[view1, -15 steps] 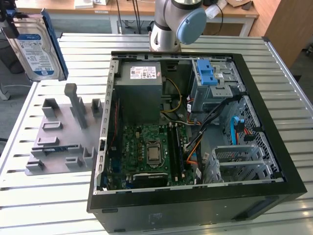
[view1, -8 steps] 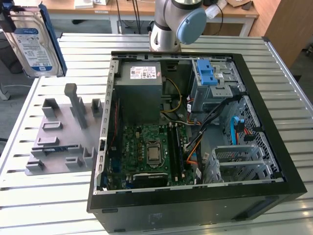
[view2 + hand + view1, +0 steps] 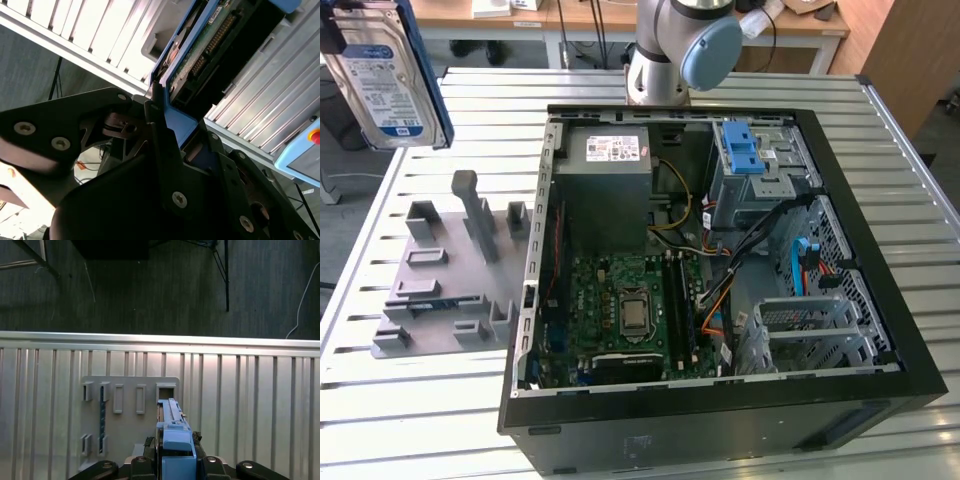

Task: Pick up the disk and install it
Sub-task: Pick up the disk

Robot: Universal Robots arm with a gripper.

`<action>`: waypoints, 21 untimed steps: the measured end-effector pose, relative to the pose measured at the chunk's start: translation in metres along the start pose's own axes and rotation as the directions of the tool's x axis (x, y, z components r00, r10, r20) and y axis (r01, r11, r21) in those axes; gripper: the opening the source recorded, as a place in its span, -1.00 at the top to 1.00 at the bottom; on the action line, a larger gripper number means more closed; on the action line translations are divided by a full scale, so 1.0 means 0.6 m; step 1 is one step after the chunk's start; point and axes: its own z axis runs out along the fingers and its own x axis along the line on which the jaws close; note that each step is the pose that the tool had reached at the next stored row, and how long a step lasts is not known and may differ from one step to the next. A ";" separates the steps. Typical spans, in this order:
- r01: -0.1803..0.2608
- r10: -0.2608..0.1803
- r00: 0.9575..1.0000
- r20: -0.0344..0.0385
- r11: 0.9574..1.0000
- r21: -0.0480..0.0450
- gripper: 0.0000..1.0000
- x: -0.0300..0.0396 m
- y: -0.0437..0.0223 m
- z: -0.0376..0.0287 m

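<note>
Exterior view shows us the disk [image 3: 382, 85] aloft over the grey holder [image 3: 440, 290]; we think the gripper [image 3: 161, 107] clamps it.

The silver-grey arm [image 3: 655, 62] has a pale blue joint cap [image 3: 710, 52]; its black tool [image 3: 182, 125] carries silver screws [image 3: 179, 199].

disk [image 3: 382, 88] label: white and blue, print too small to make out
power supply sticker [image 3: 613, 148]: white, lines of print, can't be read either
</note>
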 end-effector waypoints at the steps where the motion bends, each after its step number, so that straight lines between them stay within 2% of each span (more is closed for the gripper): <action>1: 0.000 0.000 1.000 0.000 1.000 0.000 0.27 0.000 0.000 -0.002; 12: 0.000 0.000 1.000 0.000 1.000 0.000 0.27 0.000 0.000 -0.023; 21: 0.000 0.000 1.000 0.000 1.000 0.000 0.27 0.001 0.001 -0.048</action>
